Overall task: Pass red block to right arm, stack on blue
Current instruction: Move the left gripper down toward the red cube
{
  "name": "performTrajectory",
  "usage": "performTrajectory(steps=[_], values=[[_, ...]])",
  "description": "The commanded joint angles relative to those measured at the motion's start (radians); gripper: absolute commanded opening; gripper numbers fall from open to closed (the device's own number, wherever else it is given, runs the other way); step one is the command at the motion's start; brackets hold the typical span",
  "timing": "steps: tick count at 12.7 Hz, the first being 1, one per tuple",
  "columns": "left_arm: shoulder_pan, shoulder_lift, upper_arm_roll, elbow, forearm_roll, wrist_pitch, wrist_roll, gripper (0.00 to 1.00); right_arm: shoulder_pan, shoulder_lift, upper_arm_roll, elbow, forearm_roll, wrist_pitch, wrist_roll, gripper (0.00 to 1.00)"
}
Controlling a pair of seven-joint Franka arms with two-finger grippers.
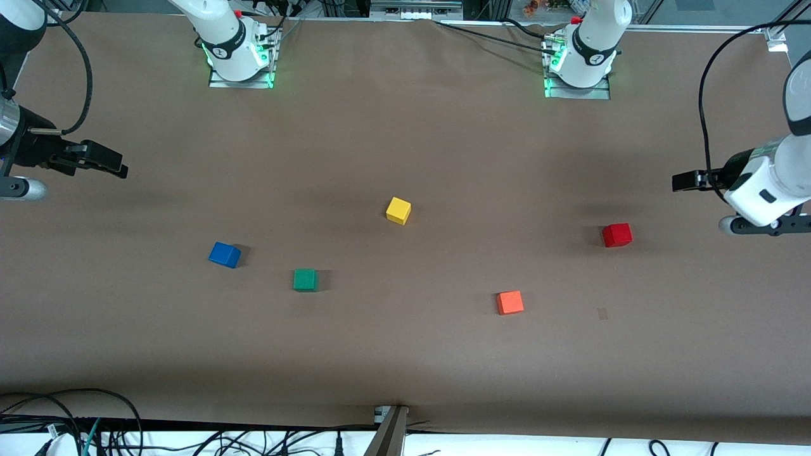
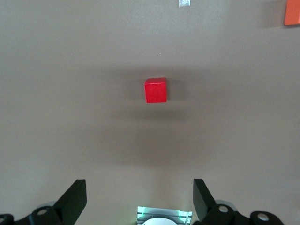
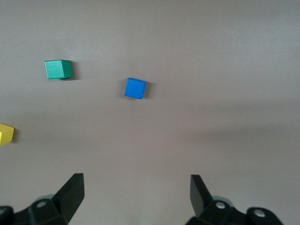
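The red block [image 1: 616, 235] [image 2: 155, 90] lies on the brown table toward the left arm's end. My left gripper [image 1: 684, 182] [image 2: 139, 197] hangs open and empty in the air beside that block, out toward the table's end. The blue cube [image 1: 224, 254] [image 3: 135, 88] rests toward the right arm's end. My right gripper [image 1: 108, 163] [image 3: 137, 194] hovers open and empty over the table's edge at that end, apart from the blue cube.
A green cube [image 1: 305, 279] [image 3: 58, 69] sits beside the blue one, slightly nearer the front camera. A yellow cube [image 1: 398, 210] [image 3: 5, 134] lies mid-table. An orange-red cube [image 1: 510, 302] [image 2: 292, 12] lies nearer the camera than the red block. Cables run along the table's near edge.
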Motion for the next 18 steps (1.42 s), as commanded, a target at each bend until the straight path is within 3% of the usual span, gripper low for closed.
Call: performTrajectory(steps=[1, 4, 13, 15, 18], values=[[0.012, 0.075, -0.008, 0.008, 0.025, 0.063, 0.005, 1.0, -0.004, -0.006, 0.002, 0.012, 0.017, -0.017, 0.004, 1.0], [0.032, 0.115, -0.009, -0.07, 0.022, 0.189, 0.005, 1.0, -0.004, -0.006, 0.002, 0.012, 0.017, -0.017, 0.004, 1.0], [0.1, 0.104, -0.009, -0.493, 0.027, 0.726, 0.036, 1.0, -0.004, -0.006, 0.0, 0.01, 0.017, -0.017, 0.002, 1.0], [0.101, 0.108, -0.009, -0.544, 0.025, 0.801, 0.036, 1.0, -0.004, -0.006, 0.0, 0.01, 0.017, -0.017, 0.002, 1.0], [0.1, 0.132, -0.009, -0.546, 0.025, 0.832, 0.036, 1.0, -0.004, -0.006, 0.0, 0.01, 0.017, -0.017, 0.0, 1.0]])
